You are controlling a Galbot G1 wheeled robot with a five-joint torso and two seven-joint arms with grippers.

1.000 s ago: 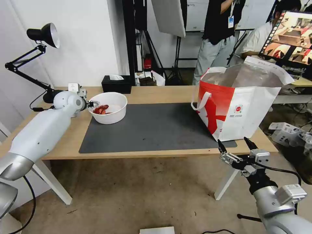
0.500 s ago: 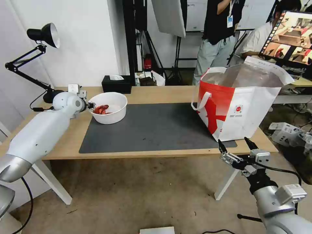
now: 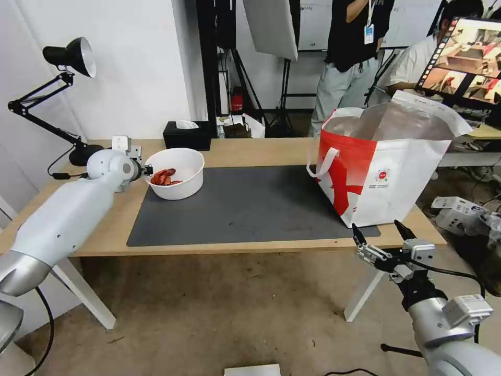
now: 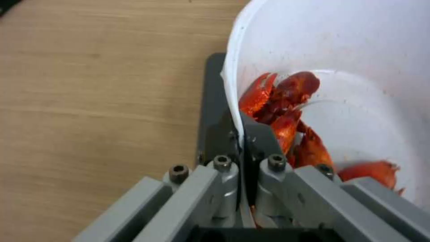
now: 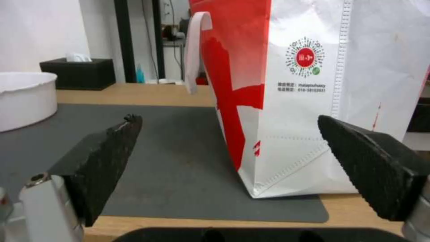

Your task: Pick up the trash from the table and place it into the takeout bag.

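A white bowl (image 3: 180, 177) holding red shells (image 3: 163, 176) sits on the table (image 3: 250, 149), at the far left corner of the dark grey mat (image 3: 250, 203). My left gripper (image 3: 147, 169) is shut on the bowl's left rim. The left wrist view shows the gripper (image 4: 241, 134) pinching the thin white wall (image 4: 230, 101), one finger outside and one inside beside the red shells (image 4: 287, 101). The red-and-white takeout bag (image 3: 386, 172) stands open on the mat's right end. My right gripper (image 3: 377, 230) hangs open just in front of the table's front edge, facing the bag (image 5: 304, 84).
A black tissue box (image 3: 187, 134) stands at the table's back edge behind the bowl. A black desk lamp (image 3: 68, 57) is clamped at the far left. People and equipment stand behind the table. The bag's white strap (image 3: 321, 164) hangs toward the mat's middle.
My left gripper's fingers have drawn in onto the bowl's rim, and the bowl has shifted very slightly to the right. The right arm has hardly moved.
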